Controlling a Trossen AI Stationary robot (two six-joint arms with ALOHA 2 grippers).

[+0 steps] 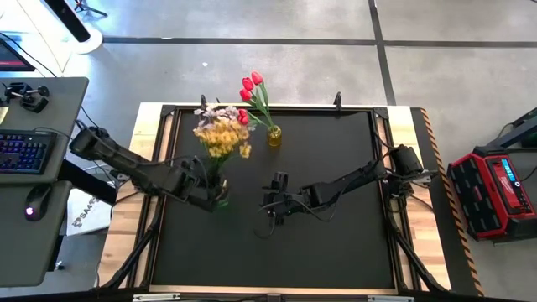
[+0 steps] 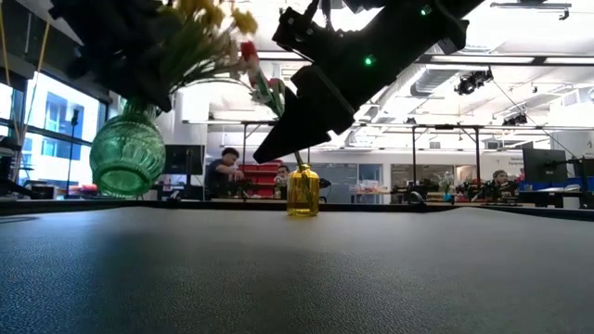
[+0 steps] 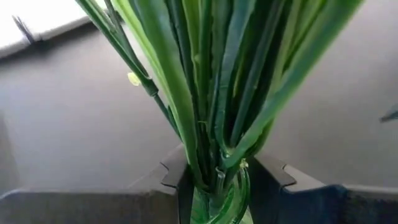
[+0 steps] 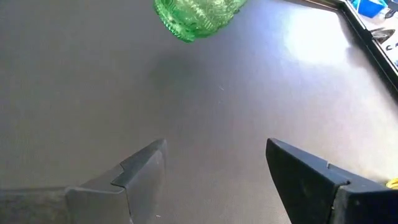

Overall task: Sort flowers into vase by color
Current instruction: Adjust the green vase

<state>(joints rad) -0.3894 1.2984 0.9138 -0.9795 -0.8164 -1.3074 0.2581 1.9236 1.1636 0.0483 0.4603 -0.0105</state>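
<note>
The left gripper [image 1: 211,195], left of centre in the high view, pinches the neck of the green vase [image 1: 220,200], whose yellow flowers [image 1: 222,134] lean toward the back of the table. The right gripper [image 1: 274,204] hangs spread and empty just right of it (the nearer free arm). Red tulips [image 1: 252,88] stand in the yellow vase [image 1: 274,136] at upper centre of the worktop [image 1: 336,243].

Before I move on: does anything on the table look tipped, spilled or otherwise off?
One oddity: the green vase hangs clear of the table, gripped at its neck by the left pincer. One red tulip from the yellow vase leans against the yellow flowers. The yellow vase stands upright. The right pincer is open and empty. Nothing spilled.
</note>
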